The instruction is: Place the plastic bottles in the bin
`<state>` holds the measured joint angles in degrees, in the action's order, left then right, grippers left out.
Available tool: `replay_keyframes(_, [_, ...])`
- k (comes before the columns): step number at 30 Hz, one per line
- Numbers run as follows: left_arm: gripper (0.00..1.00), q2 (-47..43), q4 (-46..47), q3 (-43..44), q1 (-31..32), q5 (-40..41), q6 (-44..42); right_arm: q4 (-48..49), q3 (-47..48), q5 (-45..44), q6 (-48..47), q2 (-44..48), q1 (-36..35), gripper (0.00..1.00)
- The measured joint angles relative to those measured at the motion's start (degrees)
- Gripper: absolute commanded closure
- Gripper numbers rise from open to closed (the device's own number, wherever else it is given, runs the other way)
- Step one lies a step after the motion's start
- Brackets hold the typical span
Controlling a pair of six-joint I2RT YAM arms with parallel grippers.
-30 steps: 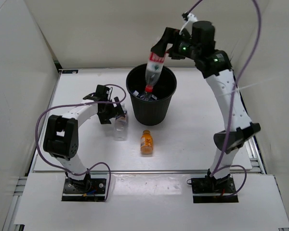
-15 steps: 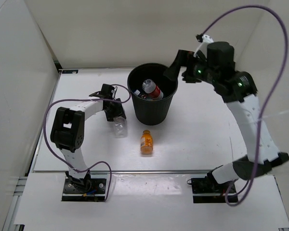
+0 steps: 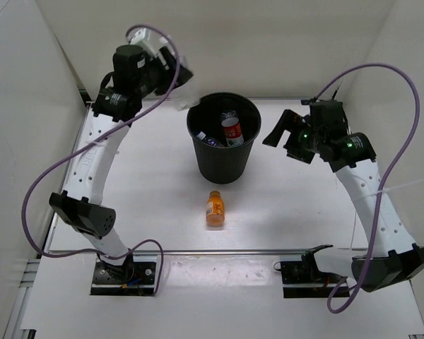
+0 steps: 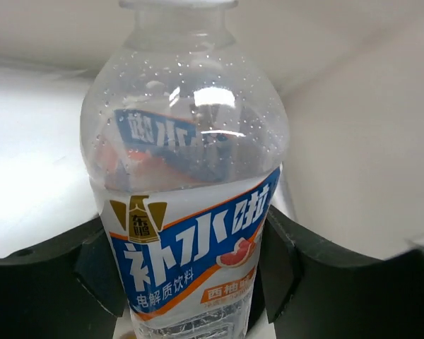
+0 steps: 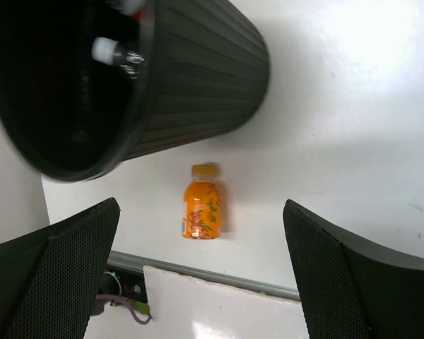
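The left gripper (image 4: 191, 265) clasped the white-blue labelled bottle (image 4: 187, 176) up high, behind and left of the bin (image 3: 222, 159). The right gripper (image 3: 277, 133) gaped empty at the bin's right, and the orange bottle (image 3: 214, 208) lay on the table (image 3: 297, 205) in front of the bin.

The left arm (image 3: 99, 152) and the right arm (image 3: 373, 201) are built of white links joined by black joints. A purple cable (image 3: 30, 200) is looped along each. Black base plates (image 3: 124, 277) are fitted beneath. Green lights (image 3: 305, 135) are lit on the right wrist. The black fingers (image 5: 63, 275) are faced with mesh-textured pads.
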<state>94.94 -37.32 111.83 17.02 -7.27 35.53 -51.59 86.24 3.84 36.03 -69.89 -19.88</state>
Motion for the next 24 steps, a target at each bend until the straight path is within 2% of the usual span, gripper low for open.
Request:
replay_keyframes(3, [0.26,3.45,2.62,8.83,5.66,-3.34,-1.31,-0.15,-4.50,1.31,2.78,0.07,3.02,0.00])
replay_keyframes(6, [0.19,7.54,3.02,10.03,10.19,-6.69,-2.16,0.04,-6.43,2.67,4.35,0.26,5.11,0.00])
replay_keyframes(7, [0.14,9.51,2.82,9.94,11.21,-7.58,-2.36,0.26,-6.84,3.04,4.63,0.52,5.55,0.00])
replay_keyframes(8, [0.00,11.32,2.69,9.68,11.80,-8.26,-2.62,0.81,-7.43,3.43,4.96,0.98,5.79,0.00])
replay_keyframes(12, [0.00,17.75,0.26,6.60,12.90,-9.40,-2.54,3.98,-12.00,5.16,6.16,4.42,6.16,0.00])
replay_keyframes(15, [0.00,17.31,-2.99,4.39,12.68,-7.69,-2.45,10.05,-20.31,5.70,6.99,8.66,5.40,0.00])
replay_keyframes(19, [0.00,9.53,-4.15,2.40,11.85,-0.59,-2.67,21.38,-36.41,2.64,5.73,16.57,-2.84,0.00])
replay_keyframes(21, [0.00,1.90,-4.35,-0.85,10.99,4.52,-2.75,26.91,-43.23,0.79,4.90,19.17,-8.37,0.00])
replay_keyframes(24, [0.00,-13.18,-5.38,-9.44,8.28,12.81,-2.58,33.42,-47.32,-1.68,4.20,16.48,-13.90,0.00])
